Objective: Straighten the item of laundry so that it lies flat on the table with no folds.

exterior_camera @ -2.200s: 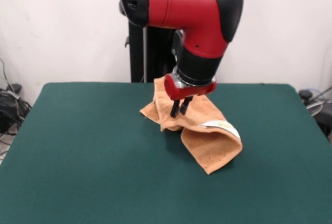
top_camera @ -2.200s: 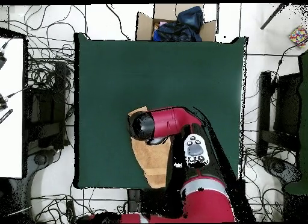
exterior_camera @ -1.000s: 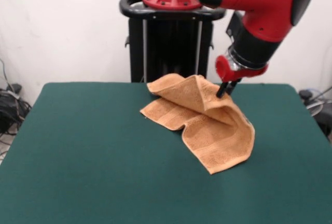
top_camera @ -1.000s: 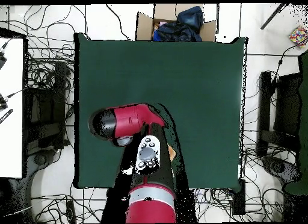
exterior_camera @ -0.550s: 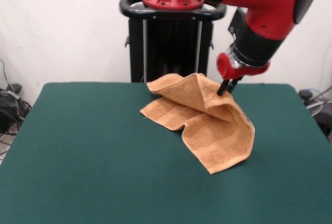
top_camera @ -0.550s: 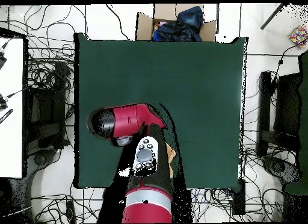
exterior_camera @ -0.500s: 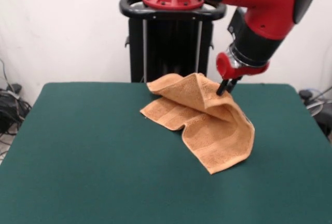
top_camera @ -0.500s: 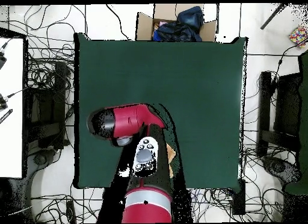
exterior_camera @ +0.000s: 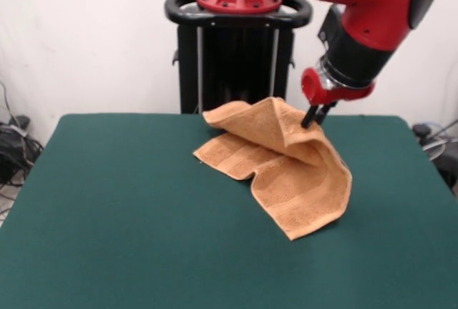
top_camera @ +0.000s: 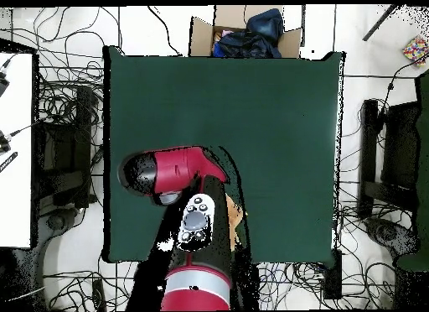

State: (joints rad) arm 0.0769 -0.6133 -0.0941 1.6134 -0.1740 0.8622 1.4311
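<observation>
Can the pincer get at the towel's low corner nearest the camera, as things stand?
Probably not yet: the pincer is shut on the towel, holding a fold off the table. The bare felt around that corner leaves the way free once it lets go.

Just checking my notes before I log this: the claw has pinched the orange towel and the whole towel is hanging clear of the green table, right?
Not quite. The claw has pinched the orange towel, but only the gripped part is raised. The front view shows the rest of the towel resting in folds on the green table.
</observation>
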